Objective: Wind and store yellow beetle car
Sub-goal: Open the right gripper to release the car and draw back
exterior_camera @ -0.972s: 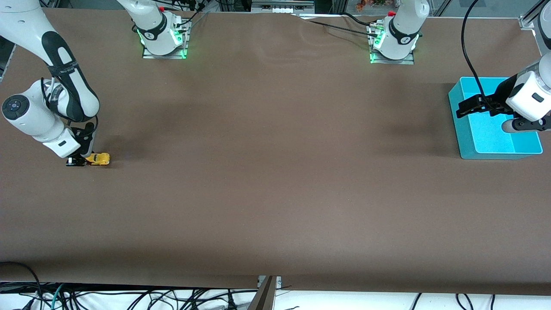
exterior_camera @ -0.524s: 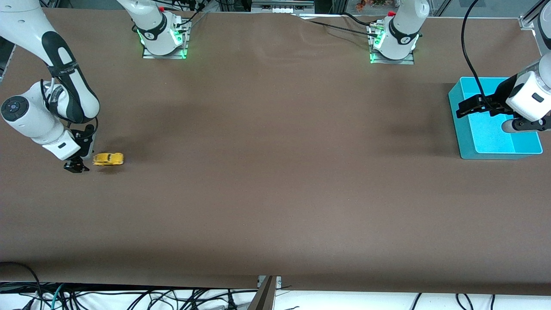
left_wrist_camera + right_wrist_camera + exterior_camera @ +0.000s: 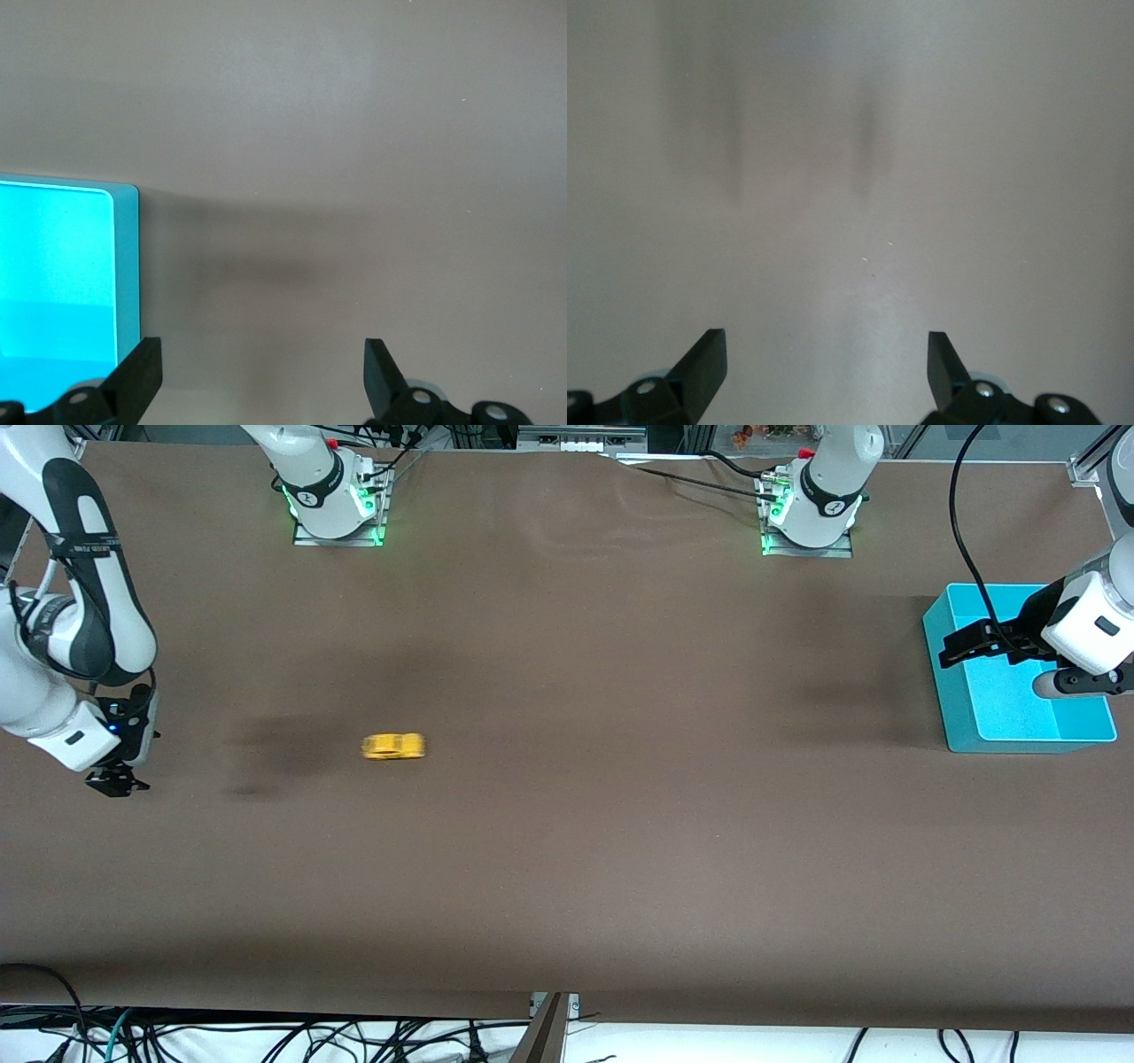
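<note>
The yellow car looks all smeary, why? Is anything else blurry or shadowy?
Front view: the yellow beetle car is smeared sideways, likely motion blur, while the blue bin looks crisp. Right wrist view: only soft dark streaks of shadow on the table. Left wrist view: a faint shadow beside the bin.

Even overhead light falls on the brown bench (image 3: 567, 850), leaving soft, faint shadows. The yellow car (image 3: 393, 746) is smeared by motion blur. Green lamps glow at the arm bases. Both wrist views look hazy and low in contrast.

One yellow beetle car (image 3: 393, 746); one teal bin (image 3: 966, 717); four arms.
</note>
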Controlling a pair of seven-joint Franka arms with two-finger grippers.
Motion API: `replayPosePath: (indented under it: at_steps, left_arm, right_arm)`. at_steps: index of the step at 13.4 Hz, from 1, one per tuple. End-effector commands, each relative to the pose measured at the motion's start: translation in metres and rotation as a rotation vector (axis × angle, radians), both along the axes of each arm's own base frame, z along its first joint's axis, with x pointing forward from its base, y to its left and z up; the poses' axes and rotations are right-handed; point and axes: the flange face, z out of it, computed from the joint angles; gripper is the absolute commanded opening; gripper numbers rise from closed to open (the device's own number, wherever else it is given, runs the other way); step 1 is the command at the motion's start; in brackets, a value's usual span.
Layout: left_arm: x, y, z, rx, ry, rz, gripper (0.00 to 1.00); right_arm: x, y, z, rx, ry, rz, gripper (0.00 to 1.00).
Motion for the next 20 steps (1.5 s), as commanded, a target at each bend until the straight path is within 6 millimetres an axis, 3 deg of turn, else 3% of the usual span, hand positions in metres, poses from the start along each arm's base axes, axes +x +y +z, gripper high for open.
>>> replayPosePath:
  at_steps: [1, 5, 8, 12, 15, 16, 20]
  left_arm:
    - [0.002, 0.001, 0.004, 0.008, 0.0, 0.006, 1.0]
    - [0.002, 0.001, 0.003, 0.008, 0.002, 0.006, 1.0]
    - [0.002, 0.001, 0.003, 0.008, 0.0, 0.006, 1.0]
    - [0.002, 0.001, 0.003, 0.008, 0.0, 0.006, 1.0]
    - [0.002, 0.001, 0.001, 0.008, 0.003, 0.006, 1.0]
    - [0.002, 0.001, 0.001, 0.007, 0.003, 0.005, 1.0]
    - [0.005, 0.001, -0.006, 0.009, 0.015, 0.005, 1.0]
  right_arm:
    - [0.006, -0.003, 0.013, 0.03, 0.004, -0.016, 1.0]
    - [0.018, -0.002, 0.037, 0.153, -0.028, -0.132, 1.0]
    - [0.023, 0.008, 0.052, 0.18, -0.017, -0.311, 1.0]
    - [0.04, 0.041, 0.093, 0.207, 0.045, -0.6, 1.0]
    - [0.045, 0.078, 0.125, 0.202, 0.108, -0.835, 1.0]
    - [0.043, 0.092, 0.133, 0.189, 0.139, -0.931, 1.0]
    - [0.026, 0.15, 0.197, 0.125, 0.206, -1.248, 1.0]
